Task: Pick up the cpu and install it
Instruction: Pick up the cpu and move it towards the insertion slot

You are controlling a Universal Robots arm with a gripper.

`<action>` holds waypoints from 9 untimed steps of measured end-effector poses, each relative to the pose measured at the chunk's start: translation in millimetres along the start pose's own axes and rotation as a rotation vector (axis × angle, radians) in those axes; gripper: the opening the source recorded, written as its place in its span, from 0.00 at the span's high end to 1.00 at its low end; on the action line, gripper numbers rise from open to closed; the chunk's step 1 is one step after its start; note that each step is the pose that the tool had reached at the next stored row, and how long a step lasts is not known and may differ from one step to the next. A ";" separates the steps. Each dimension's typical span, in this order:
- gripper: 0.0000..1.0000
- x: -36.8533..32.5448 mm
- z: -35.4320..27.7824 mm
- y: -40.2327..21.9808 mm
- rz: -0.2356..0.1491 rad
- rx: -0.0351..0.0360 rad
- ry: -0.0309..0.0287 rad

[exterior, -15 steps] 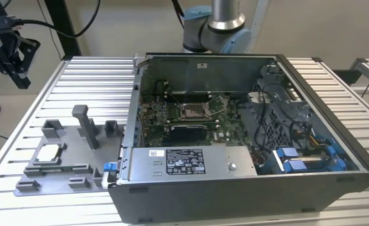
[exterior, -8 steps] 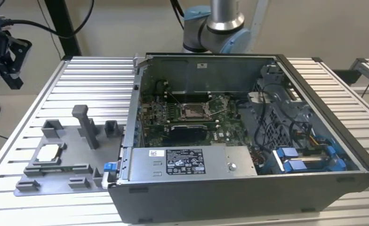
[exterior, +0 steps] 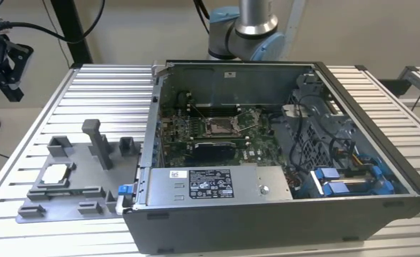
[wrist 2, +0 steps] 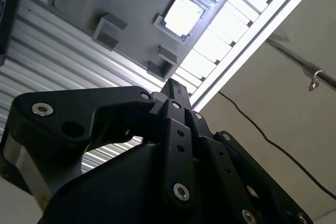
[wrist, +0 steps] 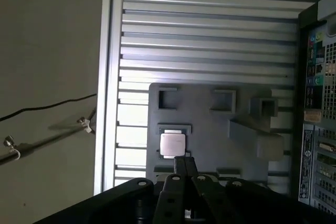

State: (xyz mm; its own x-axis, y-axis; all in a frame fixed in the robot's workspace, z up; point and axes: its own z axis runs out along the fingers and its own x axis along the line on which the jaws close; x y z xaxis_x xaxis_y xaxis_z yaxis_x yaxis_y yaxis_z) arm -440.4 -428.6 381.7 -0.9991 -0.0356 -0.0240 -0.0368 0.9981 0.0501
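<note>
The cpu (exterior: pixel 56 172) is a small silvery-white square chip lying flat in a recess of the grey plastic tray (exterior: pixel 67 201), at the exterior view's left of the open computer case (exterior: pixel 267 225). In both wrist views the cpu (wrist: pixel 172 144) (wrist 2: pixel 183 16) lies well below my fingertips. My gripper (wrist: pixel 184 165) (wrist 2: pixel 174 91) hangs high above the tray, fingers pressed together and holding nothing. It is the black shape (exterior: pixel 11 88) at the exterior view's upper left. The metal-framed socket (exterior: pixel 220 126) sits on the motherboard inside the case.
The tray carries a tall upright post (exterior: pixel 97 143) and several small blocks. The case holds a power supply (exterior: pixel 214 184) at the front and blue-clipped drive bays (exterior: pixel 338 179) at the exterior view's right. The ribbed aluminium table (exterior: pixel 103 91) ends just beyond the tray, with floor past it.
</note>
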 end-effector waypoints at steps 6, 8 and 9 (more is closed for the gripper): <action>1.00 0.0 0.0 0.0 0.000 0.0000 0.0000; 1.00 0.0 0.0 0.0 0.000 0.0000 0.0000; 1.00 0.0 0.0 0.0 0.000 0.0000 0.0000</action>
State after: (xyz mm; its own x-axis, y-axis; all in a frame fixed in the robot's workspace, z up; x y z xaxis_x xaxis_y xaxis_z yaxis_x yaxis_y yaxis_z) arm -440.4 -428.7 381.7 -0.9991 -0.0360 -0.0240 -0.0372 0.9981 0.0501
